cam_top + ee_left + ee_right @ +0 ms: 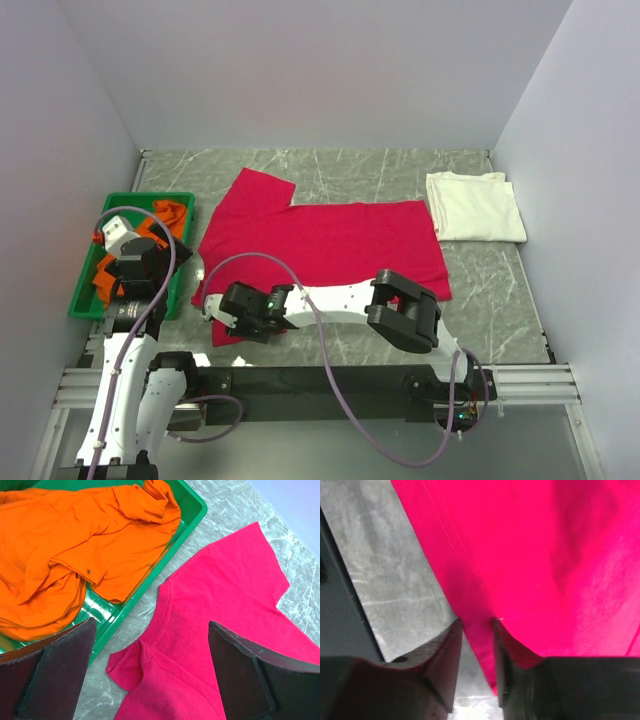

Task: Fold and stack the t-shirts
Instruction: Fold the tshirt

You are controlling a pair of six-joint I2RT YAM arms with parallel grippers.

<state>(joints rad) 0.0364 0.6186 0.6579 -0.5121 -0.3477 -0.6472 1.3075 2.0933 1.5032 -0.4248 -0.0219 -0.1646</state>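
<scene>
The crimson t-shirt (330, 240) lies spread flat on the table's middle, one sleeve pointing to the far left. My right gripper (214, 305) reaches left to its near-left corner. In the right wrist view the gripper (477, 622) is open only a narrow gap, the shirt's (545, 555) hem lying between the jaws, with table showing beside it. My left gripper (140, 262) hovers by the bin; it is wide open and empty (150, 670) beside the crimson shirt's collar and sleeve (225, 595). The orange t-shirt (75, 545) lies crumpled in the bin (172, 212). The cream-white t-shirt (475, 205) lies folded at the far right.
A green plastic bin (85, 280) stands at the table's left edge; its rim (192, 515) lies close to the crimson sleeve. White walls close in the table on three sides. A dark rail runs along the near edge.
</scene>
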